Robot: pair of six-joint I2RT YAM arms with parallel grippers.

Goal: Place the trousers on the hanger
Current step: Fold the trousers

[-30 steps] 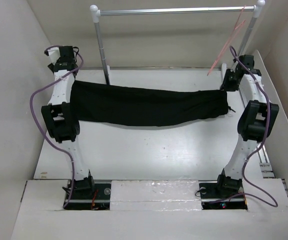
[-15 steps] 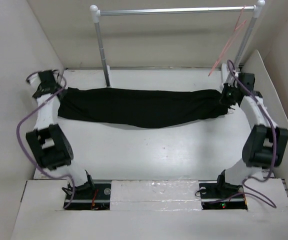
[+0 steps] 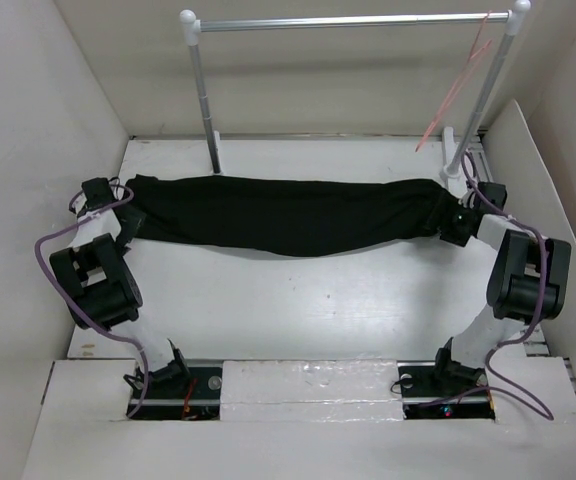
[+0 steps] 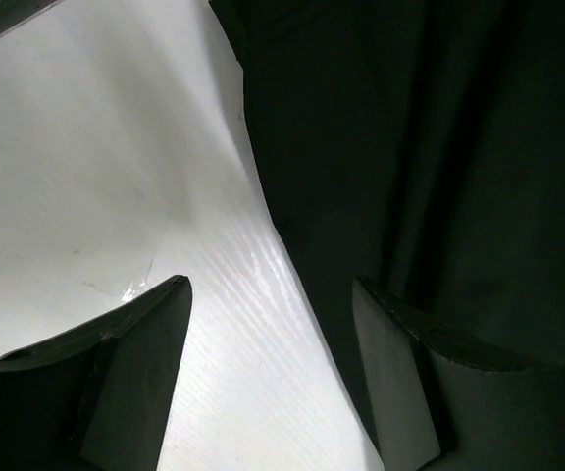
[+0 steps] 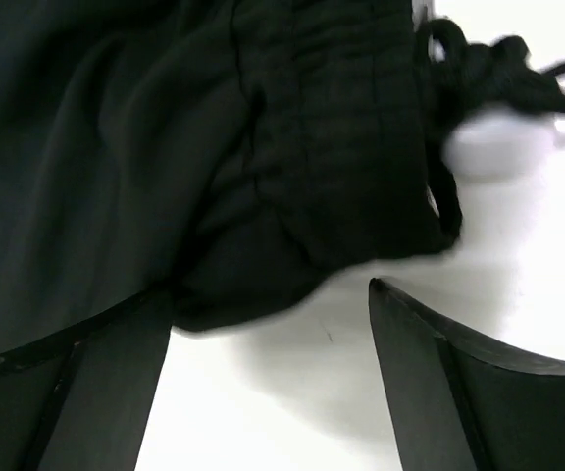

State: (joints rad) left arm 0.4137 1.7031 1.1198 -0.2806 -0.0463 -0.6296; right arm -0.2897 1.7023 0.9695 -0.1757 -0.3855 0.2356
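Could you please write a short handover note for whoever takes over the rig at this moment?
Left gripper: jaws open, empty, at the left end of the trousers.
Right gripper: jaws open, empty, at the drawstring waistband end.
Trousers: lying stretched side to side across the table.
Hanger: hooked on the rail, far right, bare.
Done: trousers laid out.
To do: the trousers are not yet on the hanger, and neither is gripped.
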